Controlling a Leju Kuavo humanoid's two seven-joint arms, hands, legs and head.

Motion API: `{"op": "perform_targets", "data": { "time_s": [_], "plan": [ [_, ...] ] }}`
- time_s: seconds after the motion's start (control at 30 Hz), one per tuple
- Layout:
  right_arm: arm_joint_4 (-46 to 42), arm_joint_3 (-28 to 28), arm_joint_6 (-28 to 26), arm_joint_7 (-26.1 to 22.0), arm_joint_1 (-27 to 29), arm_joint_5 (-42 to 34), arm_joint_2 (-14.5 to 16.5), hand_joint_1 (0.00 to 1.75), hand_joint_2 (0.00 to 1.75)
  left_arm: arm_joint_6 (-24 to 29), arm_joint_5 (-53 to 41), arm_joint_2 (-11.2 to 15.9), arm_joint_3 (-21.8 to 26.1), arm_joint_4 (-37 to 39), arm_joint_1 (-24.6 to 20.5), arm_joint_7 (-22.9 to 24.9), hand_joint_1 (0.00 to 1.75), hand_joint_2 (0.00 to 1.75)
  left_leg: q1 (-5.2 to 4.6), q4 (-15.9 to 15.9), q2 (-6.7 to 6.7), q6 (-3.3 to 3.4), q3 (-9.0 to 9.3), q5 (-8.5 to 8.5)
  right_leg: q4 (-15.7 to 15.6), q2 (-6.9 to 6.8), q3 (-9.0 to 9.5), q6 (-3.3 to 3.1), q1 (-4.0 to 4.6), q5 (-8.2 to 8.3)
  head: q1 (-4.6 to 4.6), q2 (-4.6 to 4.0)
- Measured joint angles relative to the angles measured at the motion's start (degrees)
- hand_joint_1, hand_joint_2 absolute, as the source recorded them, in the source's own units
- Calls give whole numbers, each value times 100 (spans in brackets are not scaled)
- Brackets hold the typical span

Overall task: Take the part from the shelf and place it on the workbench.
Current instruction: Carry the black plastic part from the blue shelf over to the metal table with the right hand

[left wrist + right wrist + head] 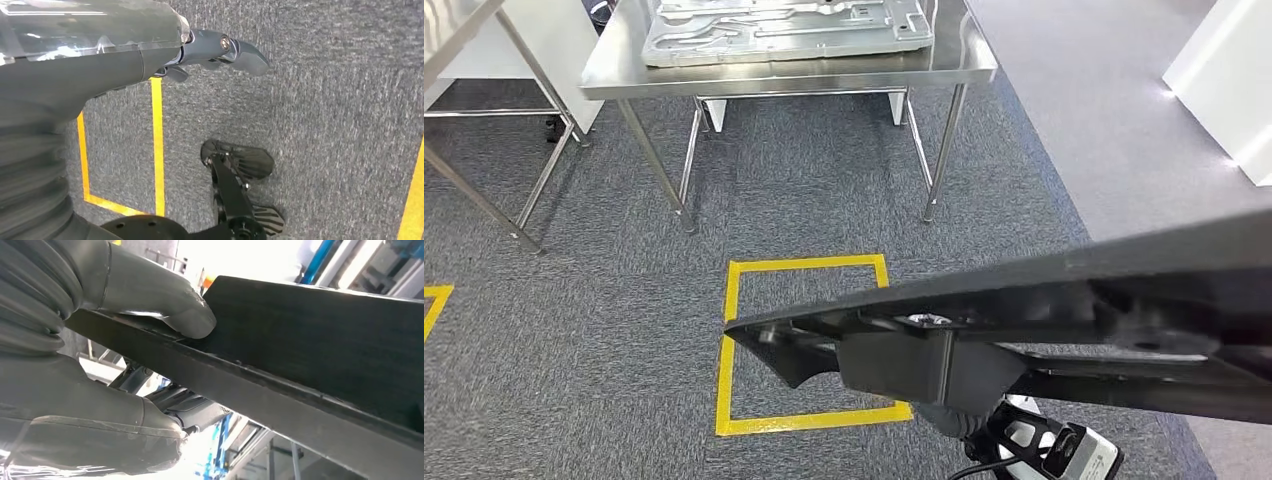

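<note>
The right hand (125, 340) grips the black part (1064, 320), thumb pressed on its flat face, carrying it above the carpet near the yellow taped square (809, 345). The left hand (220, 50) hangs with nothing in it, fingers loosely apart. Pickup looks done; reaching the steel workbench (784, 72) ahead and setting the part on its tabletop remain

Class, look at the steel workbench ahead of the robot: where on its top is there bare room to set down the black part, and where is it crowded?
The black part is gripped in the right hand. On the workbench, bare steel runs along the front edge and the left end, beside the grey moulded panel. That panel crowds the middle and right of the visible top.
</note>
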Motion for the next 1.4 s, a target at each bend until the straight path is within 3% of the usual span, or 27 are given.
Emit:
{"op": "perform_targets", "data": {
  "time_s": [0.07,0.1,0.17,0.2,0.23,0.27,0.33,0.37,0.4,0.5,0.57,0.63,0.7,0.73,0.77,0.8,0.83,0.87,0.93,1.07,1.13,1.2,1.23,1.27,1.3,1.37,1.4],
  "plan": [
    [9,0,8,0,-78,-24,3,175,175,-1,13,3,0,-1,-21,11,0,175,12,179,-12,-49,-26,-103,-60,28,96,-94,-17,-45,-1,0],
    [19,0,18,0,-126,-32,7,175,175,-1,19,4,1,-2,-29,16,0,175,18,455,-32,-62,-152,-215,-87,38,157,-137,-24,-76,-1,0],
    [54,0,45,0,-197,-55,13,175,175,4,30,7,7,-2,-25,30,0,175,23,1285,-58,-75,-652,-479,-94,52,258,-193,4,-169,-1,0],
    [76,1,57,0,-213,-67,14,175,175,8,33,9,11,-2,-15,38,0,175,23,1622,-62,-80,-907,-519,-94,66,316,-202,18,-220,-1,0],
    [97,2,68,0,-225,-77,14,175,175,13,36,11,16,-2,-3,46,0,175,23,1782,-63,-80,-1087,-447,-93,85,386,-204,29,-275,-1,0],
    [113,2,73,0,-236,-84,16,175,175,18,36,12,20,-2,7,51,0,175,22,1704,-63,-71,-1157,-242,-93,105,470,-200,37,-334,-1,0],
    [132,4,74,0,-265,-95,24,175,175,28,36,14,25,-2,22,53,0,175,11,1043,-74,-16,-1032,358,-95,131,654,-179,43,-470,1,0],
    [141,4,73,1,-281,-99,28,175,175,33,36,18,28,-2,25,54,0,175,-7,722,-87,21,-938,570,-90,140,716,-159,52,-532,1,0],
    [153,5,71,2,-293,-103,32,175,175,39,37,22,30,-2,26,56,0,175,-28,470,-99,60,-852,649,-88,150,745,-130,50,-578,1,0],
    [174,6,61,2,-303,-105,37,175,175,49,42,32,34,-2,23,58,0,175,-58,208,-119,149,-716,524,-61,170,751,-12,35,-575,-1,0],
    [174,7,55,2,-310,-105,40,175,175,50,50,31,35,-2,21,56,0,175,-29,102,-125,207,-583,496,200,143,633,62,28,-509,0,0],
    [177,7,46,2,-317,-105,40,175,175,50,60,28,35,-2,14,55,0,175,-9,21,-126,250,-445,446,791,109,245,109,4,-608,1,0],
    [185,7,36,2,-308,-104,39,175,175,50,69,25,36,-2,12,55,0,175,-5,4,-126,260,-336,360,1388,97,-256,146,-28,-887,1,0],
    [189,7,33,2,-301,-104,39,175,175,50,73,21,36,-2,16,56,0,175,-3,4,-127,255,-273,307,1515,90,-432,167,-46,-959,1,0],
    [193,7,32,2,-296,-103,39,175,175,50,73,16,37,-2,21,56,0,175,2,4,-128,244,-196,250,1459,81,-514,188,-61,-910,1,0],
    [195,8,30,2,-294,-103,39,175,175,50,73,11,37,-2,25,57,0,175,10,4,-129,226,-109,189,1216,67,-499,200,-73,-720,1,0],
    [196,8,27,2,-293,-103,39,175,175,50,73,6,37,-2,26,57,0,175,18,2,-129,204,-25,125,851,49,-413,201,-81,-430,2,0],
    [199,8,24,2,-290,-102,39,175,175,50,74,2,38,-2,23,57,0,175,24,9,-130,173,62,60,491,22,-320,186,-79,-151,1,0],
    [208,11,4,2,-271,-84,40,175,175,52,82,0,40,-2,10,56,0,175,20,-11,-124,97,154,-46,72,-16,-203,109,-45,124,2,0],
    [210,17,-29,2,-181,-21,55,175,175,62,88,-1,52,-2,1,52,0,175,26,146,-98,-41,229,-112,-27,28,-62,-97,-30,78,-1,0],
    [211,17,-37,2,-163,21,63,175,175,65,84,-3,59,-2,-10,50,0,175,43,705,-94,-57,-63,-311,-46,35,49,-176,-19,17,-3,0],
    [222,17,-55,2,-157,94,64,175,175,61,77,-2,64,-2,-4,53,0,175,38,1446,-95,-58,-561,-614,-46,28,124,-216,10,-59,-4,0],
    [233,17,-72,2,-153,146,64,175,175,56,73,1,67,-2,6,56,0,175,34,1663,-95,-52,-763,-698,-46,23,172,-226,28,-104,-4,0],
    [248,17,-90,2,-151,193,64,175,175,52,71,3,68,-2,16,58,0,175,29,1690,-94,-36,-879,-671,-46,11,232,-233,48,-153,-3,0],
    [263,17,-107,2,-150,234,64,175,175,49,71,4,70,-2,22,61,0,175,20,1519,-89,-11,-898,-515,-46,-10,304,-236,66,-206,-3,0],
    [292,17,-118,2,-155,269,64,175,175,47,71,8,73,-2,25,65,0,175,-21,819,-66,76,-742,49,-47,-54,455,-219,95,-313,-3,0],
    [309,18,-108,2,-161,252,64,175,175,46,71,10,77,-2,24,67,0,175,-52,533,-60,117,-668,193,-44,-70,509,-196,105,-360,-3,0]
  ]
}}
